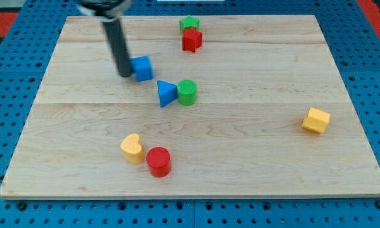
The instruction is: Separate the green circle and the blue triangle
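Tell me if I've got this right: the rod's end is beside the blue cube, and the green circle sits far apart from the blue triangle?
Not quite. The camera view shows the green circle right up against the blue triangle, on its right in the view, not far apart. The rest holds: my tip is beside the blue cube, at its left side in the view.

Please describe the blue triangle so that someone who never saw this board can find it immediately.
Look near the middle of the wooden board. The blue triangle sits there, touching the green circle on its right. The blue cube, up-left beside my tip, is square, not pointed.
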